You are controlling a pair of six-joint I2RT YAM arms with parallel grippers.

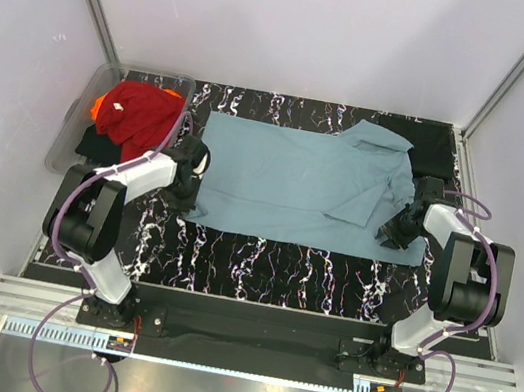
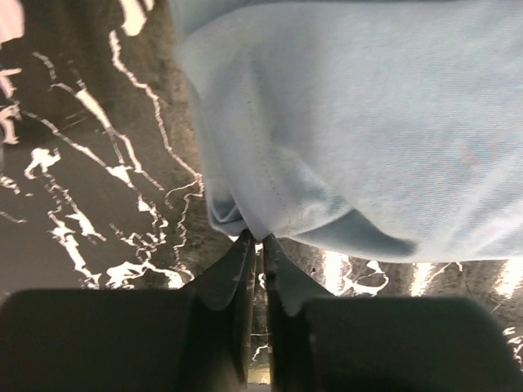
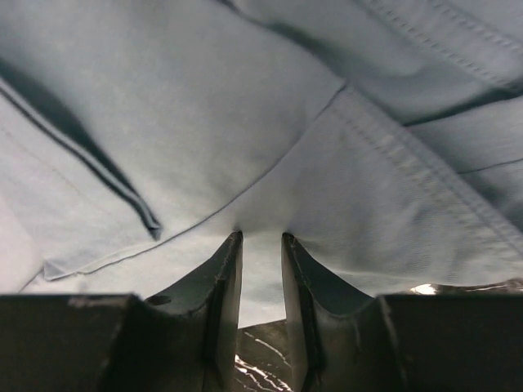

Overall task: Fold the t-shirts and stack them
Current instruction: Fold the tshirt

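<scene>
The teal shirt point(image 1: 295, 182) lies spread on the tabletop point(image 1: 260, 262). The right jaws, narrowly parted, are over it, pinching nothing yet. The left jaws, nearly closed, seem to nip only the hem, which may slip when lifted.

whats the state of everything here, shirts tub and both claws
teal-blue t-shirt: spread flat on the table, unfolded
left claw: shut on the teal-blue t-shirt's edge
right claw: slightly open over the teal-blue t-shirt
red t-shirt: crumpled, topmost in the tub
orange t-shirt: crumpled, mostly hidden
black t-shirt: bunched below the red
clear plastic tub: holding three shirts
</scene>
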